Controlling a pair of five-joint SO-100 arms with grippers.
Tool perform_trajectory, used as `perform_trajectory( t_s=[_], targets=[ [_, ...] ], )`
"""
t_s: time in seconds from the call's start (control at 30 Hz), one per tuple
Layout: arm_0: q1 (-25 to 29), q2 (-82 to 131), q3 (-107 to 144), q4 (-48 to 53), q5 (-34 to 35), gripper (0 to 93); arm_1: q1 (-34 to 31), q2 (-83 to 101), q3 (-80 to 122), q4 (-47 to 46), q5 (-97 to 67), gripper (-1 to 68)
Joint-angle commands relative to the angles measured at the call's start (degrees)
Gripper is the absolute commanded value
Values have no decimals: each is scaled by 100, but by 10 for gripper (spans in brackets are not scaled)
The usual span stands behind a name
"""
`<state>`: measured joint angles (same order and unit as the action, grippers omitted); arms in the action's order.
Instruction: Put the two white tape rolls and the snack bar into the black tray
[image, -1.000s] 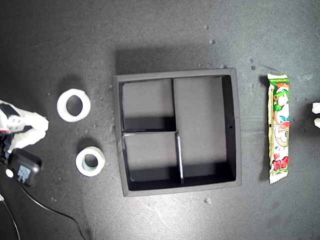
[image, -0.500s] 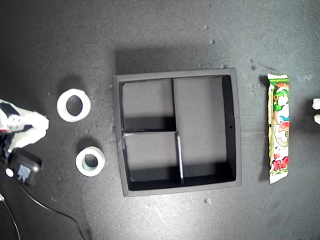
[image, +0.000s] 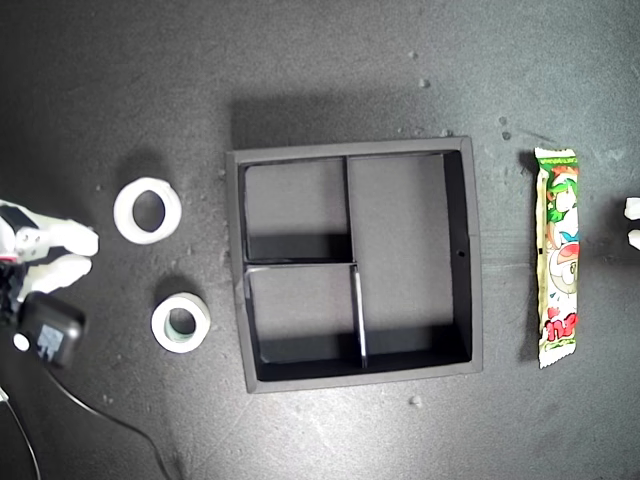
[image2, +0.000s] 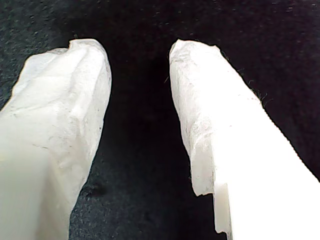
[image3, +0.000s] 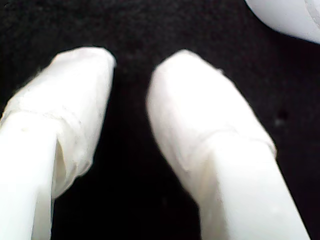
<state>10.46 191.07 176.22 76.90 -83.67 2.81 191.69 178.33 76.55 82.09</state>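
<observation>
The black tray (image: 460, 255) sits centre with all three compartments bare. Two tape rolls, all-white roll (image: 148, 209) and grey-cored roll (image: 181, 322), lie toward the exterior view's left; one snack bar (image: 558, 256) lies toward its right. My first gripper (image2: 140, 70) and my second gripper (image3: 131, 75) gape, holding nothing.

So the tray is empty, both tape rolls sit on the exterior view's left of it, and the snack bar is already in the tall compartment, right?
Not quite. The exterior view shows the snack bar lying on the mat on that view's right, outside the black tray. The rest holds: the tray is empty, and the all-white tape roll and the grey-cored tape roll sit on that view's left.
</observation>
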Motion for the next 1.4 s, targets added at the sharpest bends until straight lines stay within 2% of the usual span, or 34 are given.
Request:
perform_trajectory(
  t_s=[0.0,0.03,0.17,0.2,0.23,0.3,0.33,0.47,0.6,0.67,0.83,0.9,0.97,1.17,1.27,1.37],
  targets=[
    [123,281,360,-756,220,63,439,26,70,-141,-844,108],
    [123,281,360,-940,325,1,571,26,70,-299,-1002,119],
    [246,281,360,-993,-396,0,1239,26,70,-958,-1547,209],
    [369,281,360,-993,-703,0,1380,26,70,-1169,-1723,215],
    [483,281,360,-1072,-773,0,1547,26,70,-1354,-1854,194],
    [642,281,360,-1556,-325,0,1907,18,70,-1573,-1907,11],
    [800,281,360,-1907,-70,0,2048,18,70,-1652,-1907,-2],
    [1230,281,360,-3287,782,0,2285,26,70,-2109,-1934,-3],
    [1310,290,360,-5089,2021,0,2153,26,70,-3586,-2355,-3],
    [1134,290,360,-5722,2496,0,2021,26,70,-4562,-2689,-4],
    [387,281,352,-6513,2707,0,2004,26,70,-6398,-3674,-4],
    [79,281,211,-6196,2584,8,2021,26,-62,-6592,-3858,-3],
    [-149,281,-114,-5317,2417,57,2021,18,-369,-6354,-3999,0],
    [-642,167,-1274,-2531,1811,151,1758,-202,-1731,-4518,-4307,79],
    [-712,-431,-1854,-1793,1644,151,1433,-1477,-2628,-4096,-4518,118],
    [-677,-1521,-2443,-1564,1529,149,984,-3700,-4219,-3577,-4860,157]
  ],
)
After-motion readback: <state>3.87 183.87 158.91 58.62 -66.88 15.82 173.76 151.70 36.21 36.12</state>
